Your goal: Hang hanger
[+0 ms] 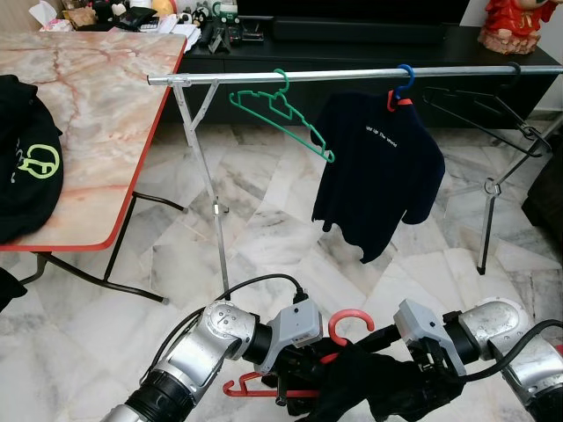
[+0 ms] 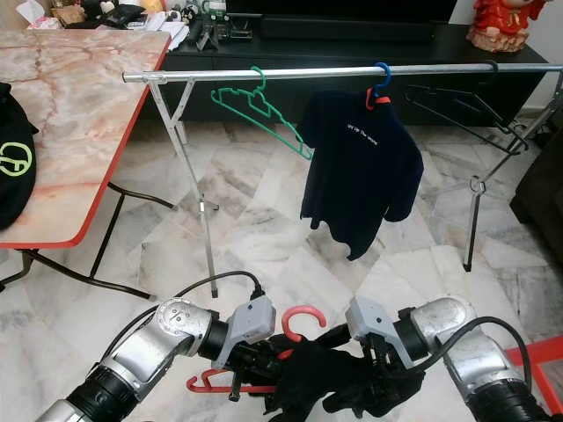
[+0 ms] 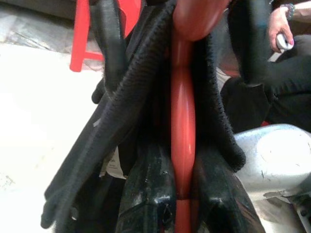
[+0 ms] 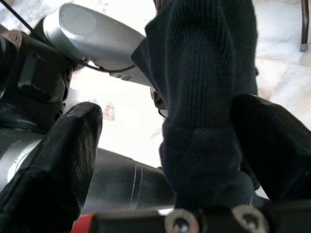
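1. Your left gripper [image 3: 182, 204] pinches the red hanger [image 1: 350, 323] by its neck, low before the rail [image 1: 352, 76]; a loose pinch lets it twist
2. Your right gripper [image 4: 165, 160] stands wide around the black garment [image 1: 387, 387], whose drape may slip off
3. On the rail, the green hanger [image 1: 281, 110] and hung dark shirt [image 1: 378, 167] crowd the gap; the tabletop [image 1: 88, 114] sits left
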`<state>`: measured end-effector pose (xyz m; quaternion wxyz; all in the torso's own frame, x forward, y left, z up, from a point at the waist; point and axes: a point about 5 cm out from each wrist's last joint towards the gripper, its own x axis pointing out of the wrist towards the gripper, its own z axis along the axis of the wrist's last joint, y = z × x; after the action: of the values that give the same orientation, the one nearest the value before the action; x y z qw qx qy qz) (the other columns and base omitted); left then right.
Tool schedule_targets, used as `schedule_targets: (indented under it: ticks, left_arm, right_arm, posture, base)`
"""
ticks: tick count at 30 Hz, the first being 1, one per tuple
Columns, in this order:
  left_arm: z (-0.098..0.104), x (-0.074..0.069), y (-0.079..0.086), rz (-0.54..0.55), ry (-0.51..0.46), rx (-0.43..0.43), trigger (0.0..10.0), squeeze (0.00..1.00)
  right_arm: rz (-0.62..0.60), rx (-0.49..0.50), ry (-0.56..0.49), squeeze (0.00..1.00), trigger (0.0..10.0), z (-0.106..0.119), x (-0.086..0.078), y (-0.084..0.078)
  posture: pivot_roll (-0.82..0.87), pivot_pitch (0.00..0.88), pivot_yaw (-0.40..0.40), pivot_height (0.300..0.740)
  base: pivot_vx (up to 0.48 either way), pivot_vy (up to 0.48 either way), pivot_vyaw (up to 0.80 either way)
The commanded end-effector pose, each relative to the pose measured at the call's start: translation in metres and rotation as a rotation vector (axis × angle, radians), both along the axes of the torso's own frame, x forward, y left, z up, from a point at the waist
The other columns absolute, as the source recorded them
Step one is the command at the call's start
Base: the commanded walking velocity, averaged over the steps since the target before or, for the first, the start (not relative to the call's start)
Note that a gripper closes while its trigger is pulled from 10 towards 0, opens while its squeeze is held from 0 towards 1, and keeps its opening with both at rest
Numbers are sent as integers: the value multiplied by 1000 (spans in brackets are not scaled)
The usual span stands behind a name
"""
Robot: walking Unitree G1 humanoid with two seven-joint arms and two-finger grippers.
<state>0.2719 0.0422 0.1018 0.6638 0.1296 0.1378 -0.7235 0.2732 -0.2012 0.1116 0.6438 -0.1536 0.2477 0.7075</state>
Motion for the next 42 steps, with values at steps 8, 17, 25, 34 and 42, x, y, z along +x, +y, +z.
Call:
schedule_targets:
  ticks: [8, 17, 25, 34, 42]
  left_arm:
    - [12, -1, -8, -43, -39, -26, 10000, 0]
    - [15, 1, -10, -39, -43, -30, 10000, 0]
    - [16, 1, -11, -43, -55, -21, 10000, 0]
    - [17, 2, -11, -44, -65, -17, 10000, 0]
    - [19, 3, -11, -46, -86, -10, 10000, 0]
  right_arm:
    - [-7, -1, -56, 0, 10000, -12, 3, 14]
    - [-16, -57, -58, 0, 0, -19, 3, 12]
    - [-2, -104, -79, 0, 0, -27, 2, 14]
    - [6, -115, -81, 0, 0, -27, 4, 15]
    - [9, -121, -85, 0, 0, -28, 5, 14]
  posture:
    - [-83, 171, -32, 740]
    - [-80, 201, -38, 740]
    - [-81, 207, -38, 740]
    - [-75, 212, -44, 740]
    - [-76, 213, -45, 740]
  base:
    - [0, 0, 0]
    - [0, 0, 0]
    - [0, 0, 0]
    - [0, 0, 0]
    - [0, 0, 0]
